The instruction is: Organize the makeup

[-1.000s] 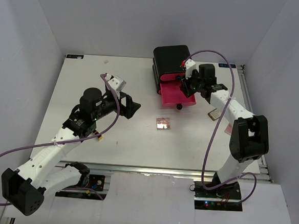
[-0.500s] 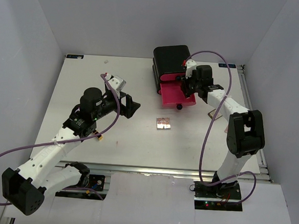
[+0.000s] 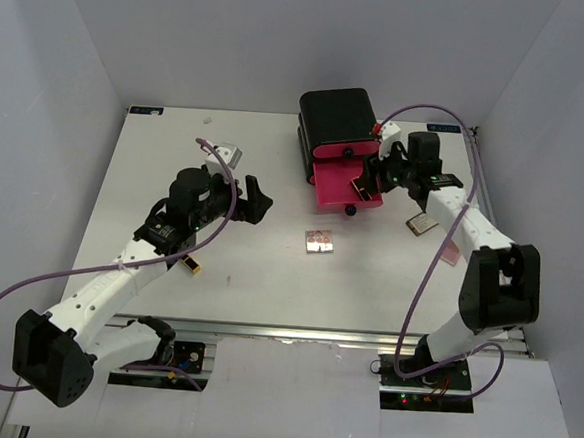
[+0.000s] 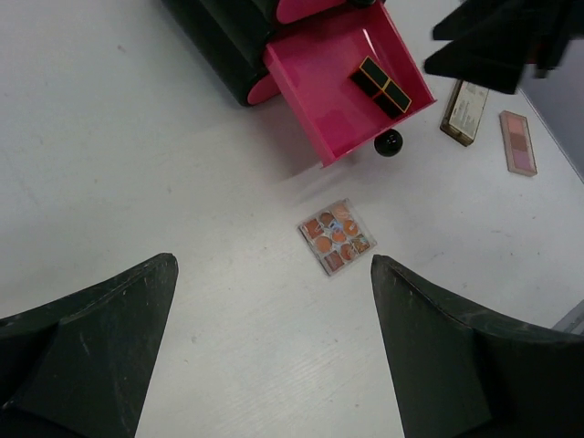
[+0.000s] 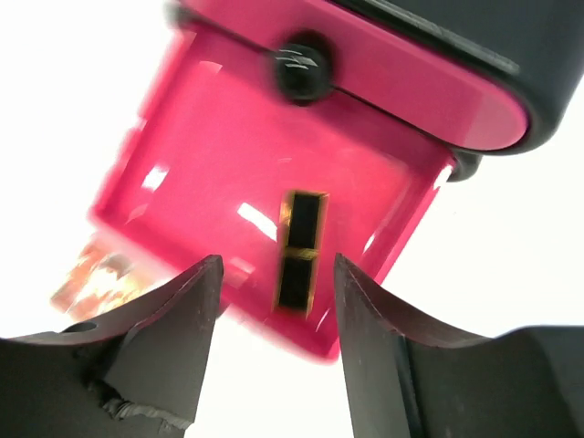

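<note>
Black-and-gold lipstick [image 5: 302, 249] lies in pink drawer [image 5: 201, 146] just beyond right gripper [image 5: 276, 265], fingers parted, empty; left gripper [image 4: 274, 265] spread wide, palette [image 4: 337, 236] ahead of fingertips.

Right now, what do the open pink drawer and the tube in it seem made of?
The pink drawer: probably glossy moulded plastic, given the bright highlights on its floor. The lipstick tube: likely black plastic with shiny gold, metal-looking trim.

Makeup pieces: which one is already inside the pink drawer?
The black-and-gold lipstick. It lies in the open drawer; the palette, tan compact and pink compact all sit outside on the table.
</note>
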{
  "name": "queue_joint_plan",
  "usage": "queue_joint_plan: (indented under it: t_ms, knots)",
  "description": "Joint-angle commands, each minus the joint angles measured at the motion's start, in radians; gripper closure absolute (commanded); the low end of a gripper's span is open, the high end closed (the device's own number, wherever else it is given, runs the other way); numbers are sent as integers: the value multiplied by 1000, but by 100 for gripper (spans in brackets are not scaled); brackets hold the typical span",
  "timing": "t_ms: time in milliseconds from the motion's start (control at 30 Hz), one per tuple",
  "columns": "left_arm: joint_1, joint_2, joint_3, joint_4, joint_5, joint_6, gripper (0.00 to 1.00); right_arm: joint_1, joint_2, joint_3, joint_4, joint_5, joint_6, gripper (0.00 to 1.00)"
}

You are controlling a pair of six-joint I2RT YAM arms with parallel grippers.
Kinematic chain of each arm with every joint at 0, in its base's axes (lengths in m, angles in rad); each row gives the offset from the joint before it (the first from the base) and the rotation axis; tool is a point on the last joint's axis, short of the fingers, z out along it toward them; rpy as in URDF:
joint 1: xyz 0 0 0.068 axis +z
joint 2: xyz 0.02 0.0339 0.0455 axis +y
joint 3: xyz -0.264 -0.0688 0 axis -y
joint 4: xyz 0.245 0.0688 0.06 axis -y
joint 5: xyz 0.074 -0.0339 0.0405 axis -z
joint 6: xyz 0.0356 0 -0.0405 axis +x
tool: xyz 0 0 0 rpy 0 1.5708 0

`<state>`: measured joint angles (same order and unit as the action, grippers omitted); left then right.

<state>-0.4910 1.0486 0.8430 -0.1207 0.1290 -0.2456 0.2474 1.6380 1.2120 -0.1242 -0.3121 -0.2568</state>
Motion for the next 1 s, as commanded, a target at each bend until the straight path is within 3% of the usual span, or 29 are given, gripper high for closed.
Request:
queue_joint_plan:
  t_ms: [0,100,200,367,500,700,967]
  knots:
    - [10,-14,2,-127,-60,-248,2,-91,-203,-80,-114,-402,-159,41]
    - [15,-21,28,-291,-200,-413,10,-135,-299,-151,-127,-560,-187,38]
    - [31,-17,55,-493,-283,-586,43,-174,-350,-185,-123,-612,-183,38]
    - [87,43,16,-642,-358,-723,42,-180,-357,-204,-123,-627,-180,38]
    - [167,100,-22,-674,-364,-818,35,-191,-367,-220,-121,-642,-179,38]
    - [223,151,-40,-698,-474,-866,18,-226,-387,-241,-124,-672,-182,37]
    - [236,242,-41,-707,-505,-891,15,-268,-399,-248,-140,-699,-190,37]
